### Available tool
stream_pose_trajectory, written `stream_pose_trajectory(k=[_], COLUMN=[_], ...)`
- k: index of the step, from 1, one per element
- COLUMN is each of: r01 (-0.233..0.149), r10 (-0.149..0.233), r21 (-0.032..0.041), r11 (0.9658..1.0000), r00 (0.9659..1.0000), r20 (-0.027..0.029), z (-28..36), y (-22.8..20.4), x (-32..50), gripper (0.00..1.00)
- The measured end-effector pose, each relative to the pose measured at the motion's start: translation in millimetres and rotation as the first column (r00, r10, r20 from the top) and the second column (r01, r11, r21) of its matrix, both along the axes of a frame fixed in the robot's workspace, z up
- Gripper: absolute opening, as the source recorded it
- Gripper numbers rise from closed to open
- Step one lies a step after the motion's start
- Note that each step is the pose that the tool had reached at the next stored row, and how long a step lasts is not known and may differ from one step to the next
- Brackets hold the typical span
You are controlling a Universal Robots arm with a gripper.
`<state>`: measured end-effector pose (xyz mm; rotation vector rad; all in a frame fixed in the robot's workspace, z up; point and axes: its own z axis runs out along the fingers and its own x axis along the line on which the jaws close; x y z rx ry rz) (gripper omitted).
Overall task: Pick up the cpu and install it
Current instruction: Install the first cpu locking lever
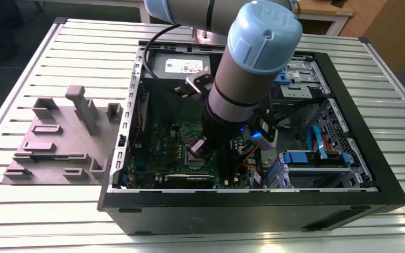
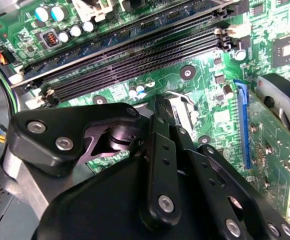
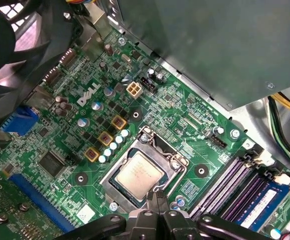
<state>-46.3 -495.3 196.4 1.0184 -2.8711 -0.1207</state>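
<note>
The cpu point(image 3: 140, 175), a flat square chip with a silvery-grey top, lies flat inside the dark socket with its metal frame point(image 3: 111, 176) on the green motherboard point(image 3: 85, 100). My gripper point(image 3: 157, 196) hovers just beside one edge of the socket, its two thin black fingers pressed together with nothing between them. In the second wrist view the gripper point(image 2: 160, 103) points down at the board next to a silvery part of the socket frame point(image 2: 183, 107). In the exterior view the gripper point(image 1: 196, 149) is deep inside the open computer case point(image 1: 259, 211), right over the socket.
Long black memory slots point(image 2: 135, 55) run close to the socket. A grey power-supply box point(image 1: 181, 64) sits at the case's far end, and a fan point(image 3: 15, 45) is near the board. Blue-tabbed drive bays point(image 1: 315, 158) are at the exterior view's right, a grey plastic fixture point(image 1: 61, 137) on the table at its left.
</note>
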Motion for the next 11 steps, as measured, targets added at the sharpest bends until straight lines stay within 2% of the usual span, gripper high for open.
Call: stream_pose_trajectory(k=[11], r01=[0.0], r10=[0.0], r21=[-0.0068], r11=[1.0], r00=[1.0], r20=[-0.0002], z=[-4.5], y=[-2.4], x=[0.1], gripper=[0.1])
